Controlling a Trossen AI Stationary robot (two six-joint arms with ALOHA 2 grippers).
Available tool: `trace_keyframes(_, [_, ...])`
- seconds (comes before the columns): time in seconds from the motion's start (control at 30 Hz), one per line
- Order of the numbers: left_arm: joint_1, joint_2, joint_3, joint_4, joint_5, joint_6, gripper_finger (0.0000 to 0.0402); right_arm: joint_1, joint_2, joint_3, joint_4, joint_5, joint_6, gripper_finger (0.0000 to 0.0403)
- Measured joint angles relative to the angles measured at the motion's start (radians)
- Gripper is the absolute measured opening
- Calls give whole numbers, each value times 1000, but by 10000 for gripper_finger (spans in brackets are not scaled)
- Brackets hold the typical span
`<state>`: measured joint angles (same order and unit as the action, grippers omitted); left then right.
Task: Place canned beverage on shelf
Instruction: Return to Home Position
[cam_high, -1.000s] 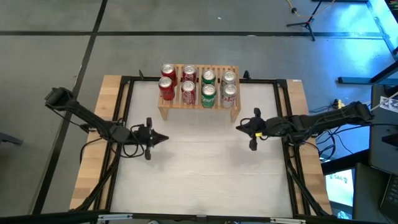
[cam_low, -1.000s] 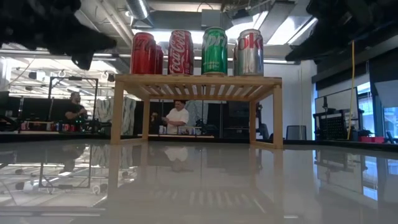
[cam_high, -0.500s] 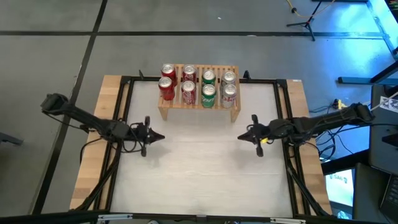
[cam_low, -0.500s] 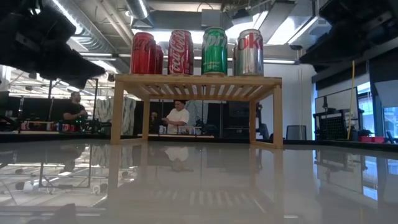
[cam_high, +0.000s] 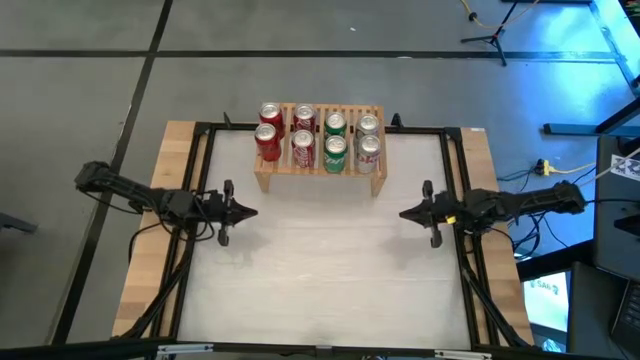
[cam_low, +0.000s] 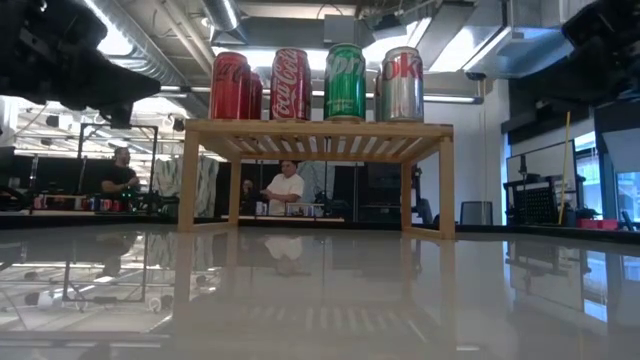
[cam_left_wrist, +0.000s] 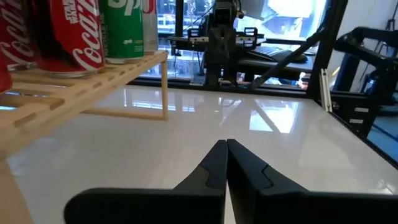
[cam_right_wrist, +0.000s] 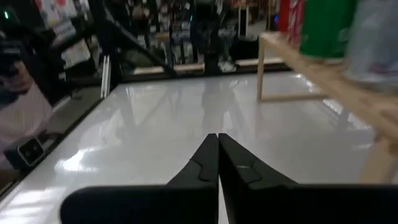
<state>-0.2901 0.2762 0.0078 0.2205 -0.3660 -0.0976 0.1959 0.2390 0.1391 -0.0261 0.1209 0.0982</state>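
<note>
all eight cans were up on the shelf, the silver cans at its right end, so the job looked done; left gripper and right gripper hung by the table sides, jaws pinched together on nothing, probably just parking

Robotics lab: exposed ceiling ducts, tripod, monitor

left arm withdrawn outward, right arm likewise

Pale wood shelf bearing red cans, green cans, silver cans.
</note>
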Motion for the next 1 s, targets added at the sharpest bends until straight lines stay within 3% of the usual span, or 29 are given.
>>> trace_keyframes(0.27, [0,-72,0,-76,-7,0,0,0,-240,-100,-23,-1,-9,1])
trace_keyframes(1.0, [-1,-81,1,-162,24,-17,0,0,-222,-103,-16,-20,-49,1])
